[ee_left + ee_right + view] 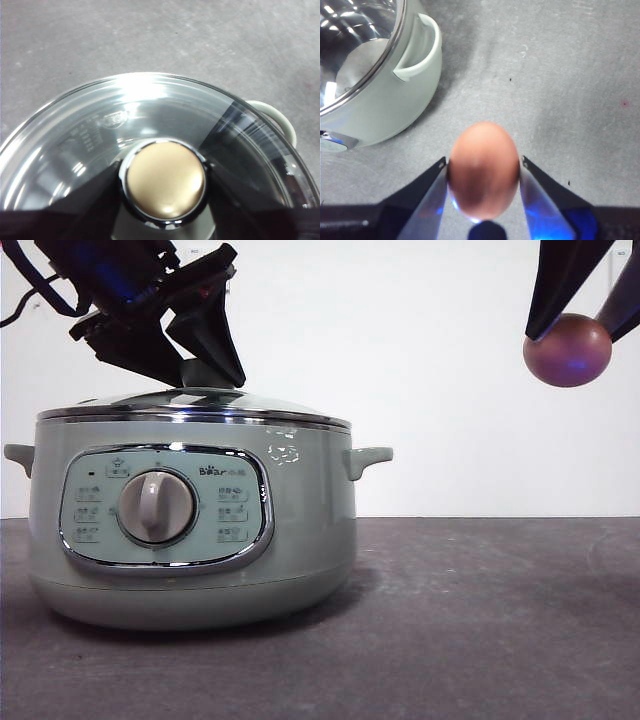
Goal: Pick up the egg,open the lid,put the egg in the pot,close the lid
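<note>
The sage-green pot [300, 540] stands on the table at the left, with the glass lid [200, 405] seated on it. My left gripper [205, 368] comes down from the upper left. In the left wrist view its jaws [164, 175] press both sides of the lid's round knob [165, 192], and the glass of the lid [150, 105] is below. My right gripper [570, 332] is high at the right, away from the pot, shut on the brown egg [567, 350]. The right wrist view shows the egg [483, 170] between the jaws, above bare table.
The pot's right side handle [368, 458] sticks out toward the right gripper; it also shows in the right wrist view [420, 47]. The dark grey table [480, 620] runs to the right of the pot. A white wall is behind.
</note>
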`<act>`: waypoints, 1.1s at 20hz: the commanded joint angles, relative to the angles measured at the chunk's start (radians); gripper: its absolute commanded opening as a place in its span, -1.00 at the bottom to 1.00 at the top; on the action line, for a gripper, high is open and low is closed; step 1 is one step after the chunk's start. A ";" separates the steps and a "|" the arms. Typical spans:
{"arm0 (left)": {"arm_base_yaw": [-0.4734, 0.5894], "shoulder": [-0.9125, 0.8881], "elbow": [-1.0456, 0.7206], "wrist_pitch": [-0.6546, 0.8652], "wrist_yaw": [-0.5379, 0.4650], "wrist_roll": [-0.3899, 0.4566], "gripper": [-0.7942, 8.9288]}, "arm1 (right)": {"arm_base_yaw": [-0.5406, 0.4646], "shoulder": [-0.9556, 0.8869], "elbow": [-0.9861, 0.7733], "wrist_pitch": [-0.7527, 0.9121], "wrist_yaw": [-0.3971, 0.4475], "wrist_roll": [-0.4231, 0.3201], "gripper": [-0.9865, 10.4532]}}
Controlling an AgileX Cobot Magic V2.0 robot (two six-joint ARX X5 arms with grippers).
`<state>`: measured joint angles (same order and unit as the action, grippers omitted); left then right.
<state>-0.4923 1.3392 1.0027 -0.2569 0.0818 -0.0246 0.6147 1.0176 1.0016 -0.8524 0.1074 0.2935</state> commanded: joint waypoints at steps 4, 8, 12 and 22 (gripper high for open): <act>-0.001 -0.006 0.002 0.034 -0.005 0.026 -0.85 | 0.000 -0.004 -0.003 0.015 0.003 -0.008 -0.85; -0.001 -0.080 0.025 0.059 -0.030 0.026 -0.85 | 0.001 -0.004 0.004 0.076 -0.005 -0.045 -0.85; -0.001 -0.190 0.094 0.011 -0.030 0.030 -0.85 | 0.002 0.020 0.057 0.187 -0.160 -0.097 -0.85; -0.001 -0.516 0.218 -0.251 -0.196 0.080 -0.85 | 0.090 0.398 0.389 0.219 -0.240 -0.202 -0.85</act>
<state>-0.4931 0.8307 1.1992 -0.5533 -0.1154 0.0387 0.7036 1.4128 1.3918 -0.6445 -0.1310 0.1139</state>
